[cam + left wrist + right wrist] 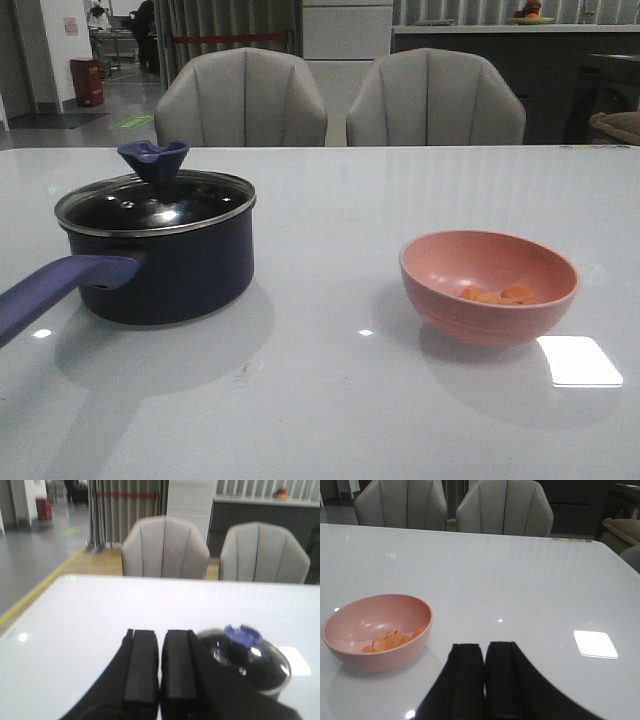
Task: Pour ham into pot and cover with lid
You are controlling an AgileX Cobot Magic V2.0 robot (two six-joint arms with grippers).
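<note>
Black left gripper (159, 667) fills the near edge of its wrist view, fingers (141, 665) pressed together with nothing between them, clenched empty; its base is cut off by the frame. Just beyond and beside its fingertips sits the lid (250, 660), dark glass with steel rim, blue-purple knob (243, 634) on top; blurred here, and the gripper hides its near part. Lid rests on the pot (165, 262), so the pot's inside is hidden. Pot handle (60, 290) runs off the front view's left edge.

Right gripper (484, 680) likewise closed on nothing, fingers touching, base cut off. Pink bowl (350, 630) sits near it, off to its left side, apart from the fingers. Ham (387, 642), small orange slices, lies in the bowl bottom; exact count hard to tell.

Neither gripper shows in the front view. Pot and bowl stand well apart on the white table (330, 400). Two grey chairs (240, 100) beyond the far edge, their lower parts hidden by the table.
</note>
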